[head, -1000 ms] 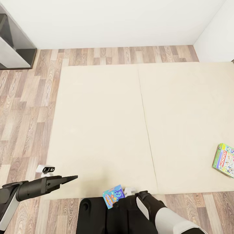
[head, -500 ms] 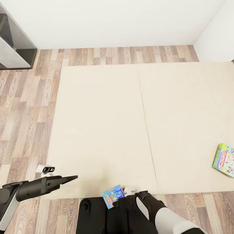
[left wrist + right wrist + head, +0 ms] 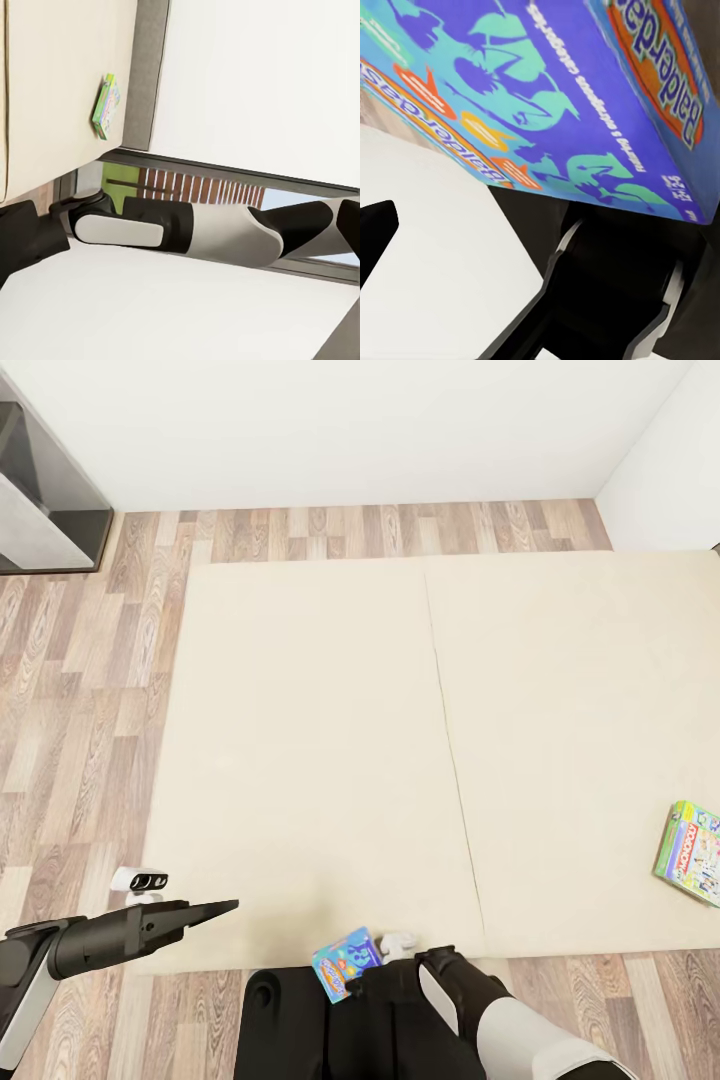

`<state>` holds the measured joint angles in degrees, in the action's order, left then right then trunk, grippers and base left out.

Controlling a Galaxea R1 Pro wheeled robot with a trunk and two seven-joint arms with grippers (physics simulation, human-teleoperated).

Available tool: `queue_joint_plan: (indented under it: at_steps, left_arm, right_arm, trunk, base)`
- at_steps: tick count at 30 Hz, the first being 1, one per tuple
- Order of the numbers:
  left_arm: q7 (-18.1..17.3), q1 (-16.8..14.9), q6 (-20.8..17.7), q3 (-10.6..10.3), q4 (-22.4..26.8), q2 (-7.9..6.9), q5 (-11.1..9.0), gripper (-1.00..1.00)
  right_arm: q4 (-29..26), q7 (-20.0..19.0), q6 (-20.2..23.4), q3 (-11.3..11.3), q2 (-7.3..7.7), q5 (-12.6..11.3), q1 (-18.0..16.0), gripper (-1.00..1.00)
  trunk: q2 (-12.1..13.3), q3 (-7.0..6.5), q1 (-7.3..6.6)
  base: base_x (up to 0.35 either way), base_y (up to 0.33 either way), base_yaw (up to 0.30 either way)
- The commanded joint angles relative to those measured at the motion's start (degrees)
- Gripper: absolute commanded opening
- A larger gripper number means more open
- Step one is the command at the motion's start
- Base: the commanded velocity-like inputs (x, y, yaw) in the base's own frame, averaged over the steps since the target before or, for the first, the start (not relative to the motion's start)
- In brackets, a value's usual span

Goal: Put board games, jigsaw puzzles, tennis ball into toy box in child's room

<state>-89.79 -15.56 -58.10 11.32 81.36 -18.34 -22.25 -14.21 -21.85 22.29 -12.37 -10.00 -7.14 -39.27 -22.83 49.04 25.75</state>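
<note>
Bed point(image 3: 330, 760), wide flat cream mattress with a seam down its middle, lying across most of the head view on pale wood-plank flooring point(image 3: 90, 690). Wall, plain white, along the far side; dark grey open shelving unit point(image 3: 45, 510) in the far left corner. Board game, green-edged printed box point(image 3: 690, 853), flat on the mattress at its right side, near the edge of view; the same box shows small and distant in the left wrist view point(image 3: 106, 105), beside a grey padded headboard point(image 3: 146, 75). Board game, blue printed box with turquoise figures and an orange oval logo point(image 3: 347, 962), raised at the near edge of the bed, just above the robot's black trunk; close up in the right wrist view point(image 3: 532, 97). Right gripper point(image 3: 375, 960) pinches this blue box. Left gripper point(image 3: 215, 910), black fingers spread wide open, holds nothing, apart from the toys, over the near left corner of the mattress.
</note>
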Motion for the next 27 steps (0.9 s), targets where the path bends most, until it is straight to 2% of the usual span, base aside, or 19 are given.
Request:
queue_joint_plan:
  at_steps: [1, 6, 16, 27]
  left_arm:
    - [-0.21, 0.00, -0.61, 0.01, 0.03, -0.03, 0.01, 1.00]
    - [-0.21, 0.00, -0.61, 0.02, 0.03, -0.03, 0.01, 1.00]
    - [-0.21, 0.00, -0.61, 0.02, 0.03, -0.03, 0.01, 1.00]
    - [-0.21, 0.00, -0.61, 0.02, 0.03, -0.03, 0.01, 1.00]
  right_arm:
    - [-0.37, 0.12, 0.39, -0.21, 0.00, -0.62, -0.02, 1.00]
    - [-2.69, -0.55, 0.62, -0.20, 0.00, -0.79, -0.02, 1.00]
    - [-3.18, -4.45, 0.80, -0.13, 0.00, -0.77, -0.02, 1.00]
    - [-3.20, -4.78, 1.14, -0.11, 0.00, -1.05, -0.02, 1.00]
  trunk:
    - [-0.09, 0.06, 0.03]
    - [-0.09, 0.06, 0.03]
    - [-0.09, 0.06, 0.03]
    - [-0.09, 0.06, 0.03]
  base:
    - [0.000, 0.000, 0.000]
    - [0.000, 0.000, 0.000]
    - [0.000, 0.000, 0.000]
    - [0.000, 0.000, 0.000]
